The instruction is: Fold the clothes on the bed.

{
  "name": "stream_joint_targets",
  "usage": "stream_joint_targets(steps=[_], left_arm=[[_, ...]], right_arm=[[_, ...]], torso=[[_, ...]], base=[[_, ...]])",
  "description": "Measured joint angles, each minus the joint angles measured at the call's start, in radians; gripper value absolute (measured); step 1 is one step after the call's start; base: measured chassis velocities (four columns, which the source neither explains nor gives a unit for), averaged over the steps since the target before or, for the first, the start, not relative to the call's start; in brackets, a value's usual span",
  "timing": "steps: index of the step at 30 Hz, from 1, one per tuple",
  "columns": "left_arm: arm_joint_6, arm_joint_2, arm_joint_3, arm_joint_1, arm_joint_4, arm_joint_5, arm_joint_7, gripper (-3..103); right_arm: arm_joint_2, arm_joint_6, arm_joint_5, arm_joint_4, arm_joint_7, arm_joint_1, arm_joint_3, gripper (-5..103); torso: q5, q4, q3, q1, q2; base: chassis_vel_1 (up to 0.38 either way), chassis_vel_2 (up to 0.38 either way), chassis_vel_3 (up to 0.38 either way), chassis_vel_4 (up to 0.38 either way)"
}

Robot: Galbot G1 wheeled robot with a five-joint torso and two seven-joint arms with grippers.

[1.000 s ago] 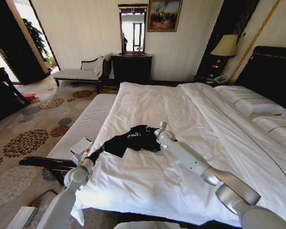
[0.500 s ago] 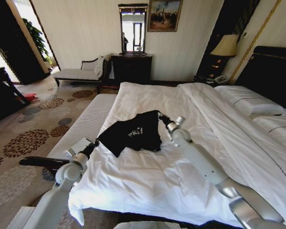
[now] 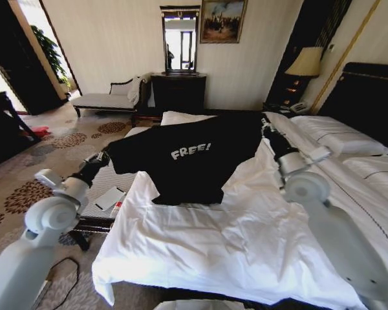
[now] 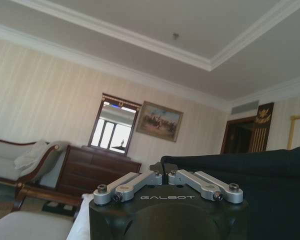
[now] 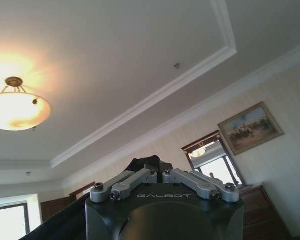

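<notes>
T-shirt (image 3: pixel 194 158) now lifted off bed (image 3: pixel 246 239), stretched between left gripper (image 3: pixel 104 155) and right gripper (image 3: pixel 265 121), both clamping it.

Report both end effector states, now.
Left end effector: shut on the black T-shirt, at its sleeve.
Right end effector: shut on the black T-shirt.
</notes>
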Motion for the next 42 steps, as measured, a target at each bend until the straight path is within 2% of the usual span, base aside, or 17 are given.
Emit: stream_joint_targets(steps=[7, 9, 11, 13, 15, 17, 19, 21, 23, 28, 31, 35, 36, 37, 38, 40, 42], left_arm=[[0.004, 0.069, -0.089, -0.017, -0.113, -0.124, -0.035, 0], [0.005, 0.11, -0.17, -0.011, -0.159, -0.2, -0.041, 0], [0.006, 0.123, -0.207, -0.004, -0.174, -0.233, -0.044, 0], [0.006, 0.152, -0.3, 0.003, -0.205, -0.325, -0.056, 0], [0.006, 0.157, -0.318, 0.004, -0.211, -0.343, -0.059, 0], [0.006, 0.188, -0.414, 0.009, -0.233, -0.427, -0.064, 0], [0.007, 0.196, -0.441, 0.013, -0.24, -0.454, -0.066, 0], [0.014, 0.217, -0.531, 0.029, -0.265, -0.557, -0.072, 0], [0.016, 0.22, -0.557, 0.034, -0.272, -0.589, -0.074, 0], [0.04, 0.235, -0.722, 0.057, -0.293, -0.783, -0.074, 0], [0.051, 0.234, -0.725, 0.061, -0.293, -0.811, -0.074, 0], [0.078, 0.211, -0.647, 0.074, -0.291, -0.76, -0.087, 0], [0.104, 0.196, -0.561, 0.08, -0.291, -0.679, -0.101, 0], [0.117, 0.191, -0.52, 0.081, -0.29, -0.641, -0.112, 0], [0.117, 0.191, -0.52, 0.081, -0.29, -0.641, -0.112, 0], [0.148, 0.187, -0.417, 0.077, -0.288, -0.575, -0.145, 0], [0.187, 0.192, -0.21, 0.048, -0.272, -0.471, -0.168, 0]], right_arm=[[-0.122, -0.01, 0.114, 0.128, 0.025, 0.005, 0.071, 0], [-0.18, -0.016, 0.199, 0.2, 0.045, 0.005, 0.144, 0], [-0.197, -0.018, 0.23, 0.226, 0.052, 0.002, 0.176, 0], [-0.23, -0.024, 0.301, 0.281, 0.067, -0.009, 0.25, 0], [-0.237, -0.026, 0.32, 0.285, 0.075, -0.01, 0.267, 0], [-0.267, -0.04, 0.423, 0.292, 0.11, -0.013, 0.347, 0], [-0.276, -0.043, 0.456, 0.292, 0.124, -0.013, 0.372, 0], [-0.311, -0.065, 0.553, 0.289, 0.179, -0.014, 0.459, 0], [-0.32, -0.072, 0.578, 0.288, 0.197, -0.015, 0.485, 0], [-0.377, -0.117, 0.691, 0.284, 0.279, -0.01, 0.603, 0], [-0.389, -0.134, 0.736, 0.283, 0.307, -0.009, 0.629, 0], [-0.37, -0.151, 0.716, 0.281, 0.345, -0.015, 0.581, 0], [-0.344, -0.169, 0.687, 0.28, 0.386, -0.024, 0.52, 0], [-0.33, -0.178, 0.669, 0.279, 0.413, -0.028, 0.481, 0], [-0.33, -0.178, 0.669, 0.279, 0.413, -0.028, 0.481, 0], [-0.295, -0.199, 0.633, 0.278, 0.485, -0.04, 0.389, 0], [-0.248, -0.233, 0.617, 0.276, 0.557, -0.118, 0.305, 0]], torso=[[-0.0002, 0.0009, 0.0, 0.0, 0.0], [0.0, 0.0004, 0.0, 0.0, 0.0], [0.0, 0.0004, 0.0, 0.0, 0.0], [-0.0001, 0.0004, 0.0, 0.0, 0.0], [-0.0001, 0.0005, 0.0, 0.0, 0.0], [-0.0001, 0.0007, 0.0, 0.0, 0.0], [-0.0002, 0.0007, 0.0, 0.0, 0.0], [-0.0001, 0.0004, 0.0, 0.0, 0.0], [0.0001, 0.0005, 0.0, 0.0, 0.0], [0.0001, 0.0007, 0.0, 0.0, 0.0], [-0.0003, 0.0006, 0.0, 0.0, 0.0], [-0.0004, 0.0006, 0.0, 0.0, 0.0], [-0.0002, 0.0005, 0.0, 0.0, 0.0], [0.0, 0.0003, 0.0, 0.0, 0.0], [0.0, 0.0003, 0.0, 0.0, 0.0], [0.0003, 0.0006, 0.0, 0.0, 0.0], [0.0002, 0.0011, 0.001, 0.0, 0.0]], base=[[0.0, 0.0, 0.0, 0.0], [0.0, 0.0, 0.0, 0.0], [0.0, 0.0, 0.0, 0.0], [0.0, 0.0, 0.0, 0.0], [0.0, 0.0, 0.0, 0.0], [0.0, 0.0, 0.0, 0.0], [0.0, 0.0, 0.0, 0.0], [0.0, 0.0, 0.0, 0.0], [0.0, 0.0, 0.0, 0.0], [0.0, 0.0, 0.0, 0.0], [0.0, 0.0, 0.0, 0.0], [0.0, 0.0, 0.0, 0.0], [0.0, 0.0, 0.0, 0.0], [0.0, 0.0, 0.0, 0.0], [0.0, 0.0, 0.0, 0.0], [0.0, 0.0, 0.0, 0.0], [0.0, 0.0, 0.0, 0.0]])
